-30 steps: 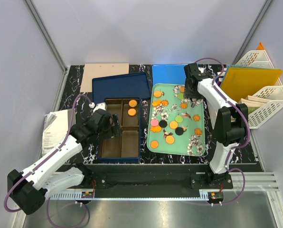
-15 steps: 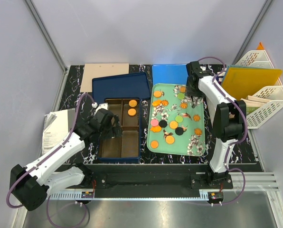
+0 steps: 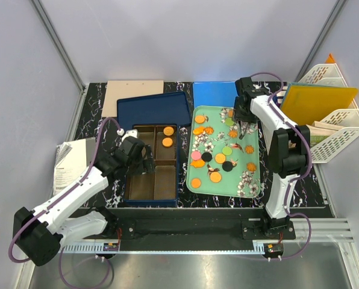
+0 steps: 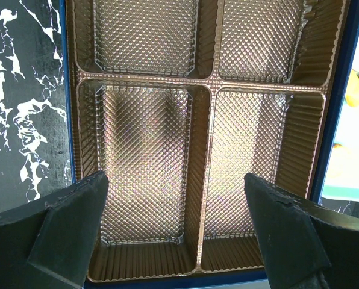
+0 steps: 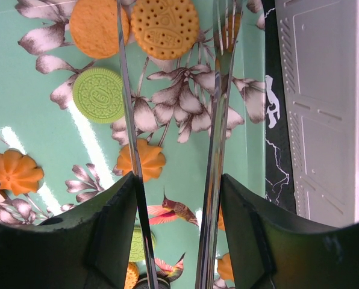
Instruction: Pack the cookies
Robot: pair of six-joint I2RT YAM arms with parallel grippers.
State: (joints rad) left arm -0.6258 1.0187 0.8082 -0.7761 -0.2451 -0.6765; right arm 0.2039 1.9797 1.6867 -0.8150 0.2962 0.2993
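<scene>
Gold box sits left w/ two orange cookies in its far-right part; left gripper hangs over it, wide open, empty. Most cookies lie on mint tray. They look light, stiff, easy to crack: pinch by rims. Right gripper squeezes metal tongs partway, around one orange cookie; tong tips cut off, touch unclear.

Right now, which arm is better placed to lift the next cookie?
Right. The right gripper holds tongs over the mint tray, blades either side of an orange cookie. The left gripper hangs open over the box, away from the tray.
</scene>
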